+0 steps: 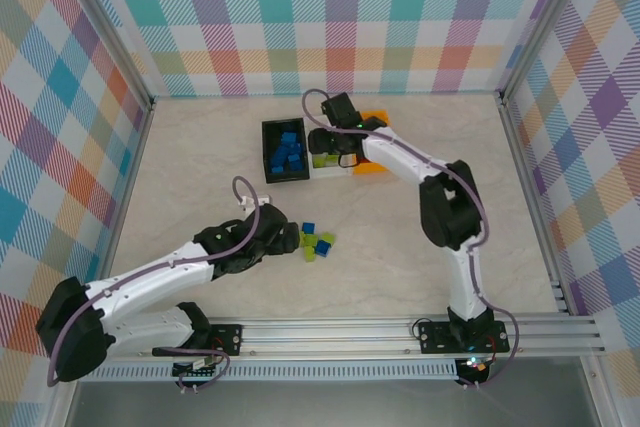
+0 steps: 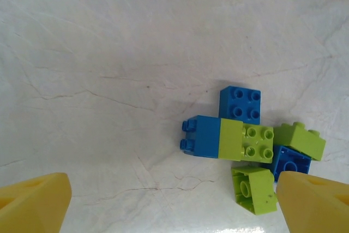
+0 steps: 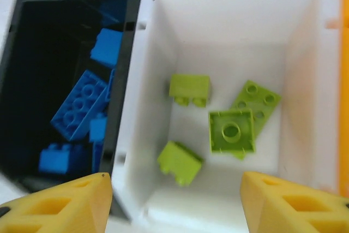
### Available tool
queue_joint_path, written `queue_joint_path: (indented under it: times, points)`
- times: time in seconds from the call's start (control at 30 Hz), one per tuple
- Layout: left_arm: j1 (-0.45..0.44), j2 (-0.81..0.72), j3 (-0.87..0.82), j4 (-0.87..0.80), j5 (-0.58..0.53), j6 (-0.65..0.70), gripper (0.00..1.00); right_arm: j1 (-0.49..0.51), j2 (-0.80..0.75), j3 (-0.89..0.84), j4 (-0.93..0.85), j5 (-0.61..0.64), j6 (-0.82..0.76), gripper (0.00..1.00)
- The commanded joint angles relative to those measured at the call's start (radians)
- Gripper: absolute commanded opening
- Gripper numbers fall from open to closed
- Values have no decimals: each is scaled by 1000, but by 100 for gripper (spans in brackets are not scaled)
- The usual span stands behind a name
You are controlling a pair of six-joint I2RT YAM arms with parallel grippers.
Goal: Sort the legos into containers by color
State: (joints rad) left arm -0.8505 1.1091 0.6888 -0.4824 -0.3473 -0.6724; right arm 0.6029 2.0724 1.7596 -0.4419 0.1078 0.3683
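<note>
On your left, over the pale, marble-veined table [image 2: 109, 53], the left gripper [image 2: 174, 207] hangs with its blunt yellow fingers [image 2: 32, 205] spread wide and nothing between them. The tip on the right does not touch the nearest brick.

Just ahead of it lies the loose cluster of legos [image 2: 245, 145], glossy, studded plastic blocks in blue and lime, packed close together. One blue brick lies on its side, studs pointing sideways, pressed against a lime one with its studs up. Another lime one is tipped so you see its hollow underside.

Farther back, the containers stand in a row, wall against wall. The black bin [image 3: 125, 80], thin-walled and shiny, holds a heap of blue bricks [image 3: 82, 105]. Next to it, the white bin [image 3: 163, 25] has smooth, matte sides and holds four lime bricks [image 3: 232, 130] scattered on its floor, some upright and some tipped. You see a sliver of the orange bin [image 3: 344, 80] at the right edge, and its contents are hidden from you.

The right gripper [image 3: 177, 205] hovers above the white bin, yellow tips wide apart, gripping nothing.
</note>
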Motion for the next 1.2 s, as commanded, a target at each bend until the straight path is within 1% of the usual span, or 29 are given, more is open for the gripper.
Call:
queue_joint_path:
  times: [0.0, 0.1, 0.17, 0.3, 0.37, 0.43, 0.6, 0.73, 0.8, 1.0, 1.1, 1.17]
  points:
    - [-7, 72, 24, 34, 61, 27, 93, 12, -176, -117, 78, -41, 15, 64]
    - [-7, 161, 62, 44, 116, 46, 87, 26, -290, -263, 101, -44, 18, 63]
    - [-18, 203, 80, 48, 141, 61, 86, 31, -358, -364, 113, -37, 25, 63]
    - [-97, 261, 126, 24, 112, 88, 85, 31, -483, -545, 146, -16, 37, 63]
    - [-125, 292, 141, 15, 107, 86, 82, 31, -523, -605, 150, -2, 44, 63]
    - [-139, 329, 146, 14, 108, 79, 77, 31, -552, -651, 157, 6, 50, 63]
    - [-163, 401, 180, -18, 86, 77, 69, 29, -579, -692, 157, 19, 56, 63]
    - [-167, 441, 205, -54, 43, 79, 58, 30, -593, -696, 163, 26, 55, 63]
    - [-167, 459, 207, -51, 39, 81, 54, 29, -600, -697, 165, 28, 54, 63]
    - [-166, 520, 219, -42, 39, 80, 49, 28, -613, -700, 167, 32, 54, 63]
    - [-166, 534, 223, -40, 39, 80, 52, 25, -617, -701, 169, 29, 54, 63]
    - [-165, 533, 222, -34, 35, 79, 51, 24, -617, -701, 167, 31, 54, 63]
